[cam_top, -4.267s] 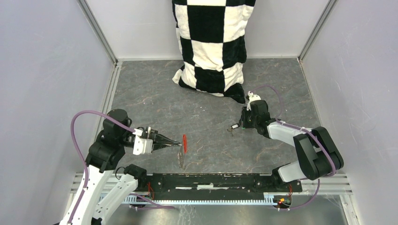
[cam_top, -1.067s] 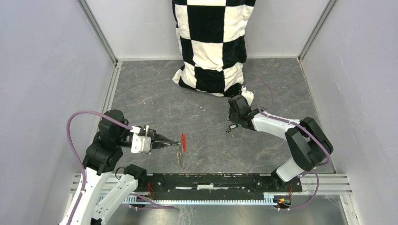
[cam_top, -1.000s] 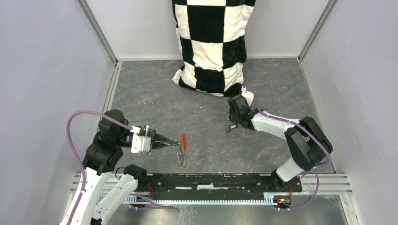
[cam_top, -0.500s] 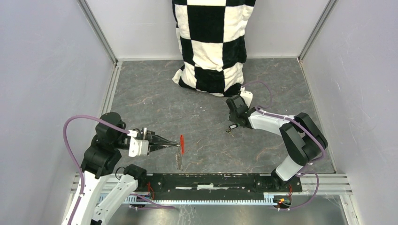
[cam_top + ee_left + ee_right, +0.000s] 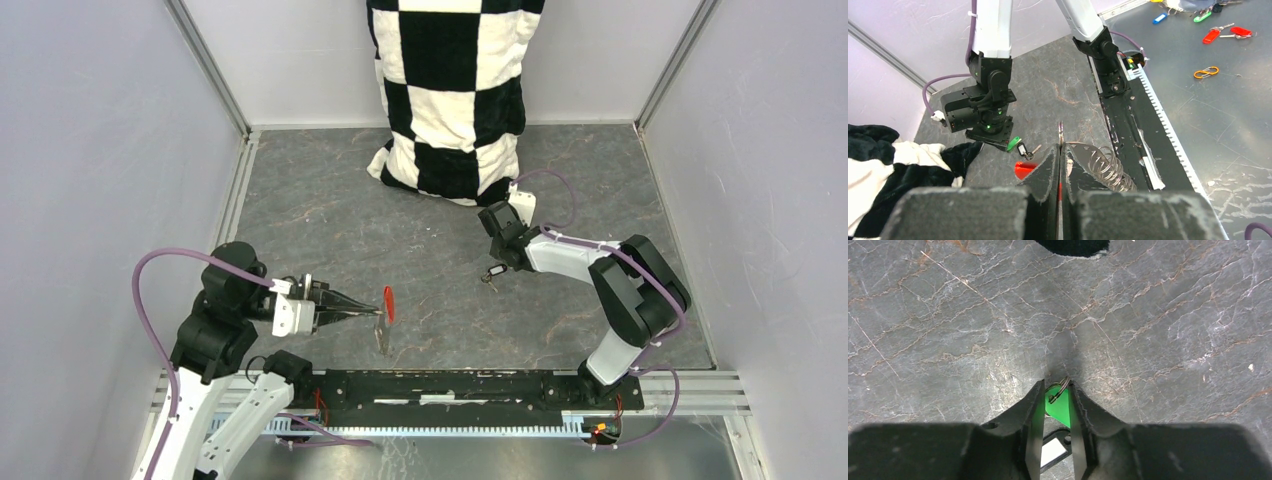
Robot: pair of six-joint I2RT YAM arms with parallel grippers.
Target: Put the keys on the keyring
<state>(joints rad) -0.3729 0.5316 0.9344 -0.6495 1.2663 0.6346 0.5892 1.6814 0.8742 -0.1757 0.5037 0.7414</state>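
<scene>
My left gripper [image 5: 372, 312] is shut on the keyring. The ring's thin metal edge [image 5: 1060, 136] sticks up between the closed fingertips. The keyring's red tag [image 5: 389, 303] hangs beside the tips, and a silvery coil [image 5: 383, 340] hangs below; both also show in the left wrist view, the tag [image 5: 1023, 169] and the coil [image 5: 1105, 167]. My right gripper [image 5: 497, 266] is low over the floor, right of centre, shut on the green key's tag [image 5: 1060, 404]. Its small split ring [image 5: 1064, 384] peeks out at the tips. The black-tagged key [image 5: 1052, 452] lies on the floor beside it, and shows from the left wrist [image 5: 1022, 150] next to the green tag [image 5: 1013, 144].
A black-and-white checkered cushion [image 5: 450, 90] leans on the back wall, close behind the right arm. Grey walls enclose the stone-patterned floor [image 5: 330, 220]. A black rail [image 5: 450, 385] runs along the near edge. Loose coloured tags [image 5: 1210, 35] lie outside, beyond the rail.
My right gripper has shifted slightly left and back, and turned. My left gripper has barely moved, still holding the keyring.
</scene>
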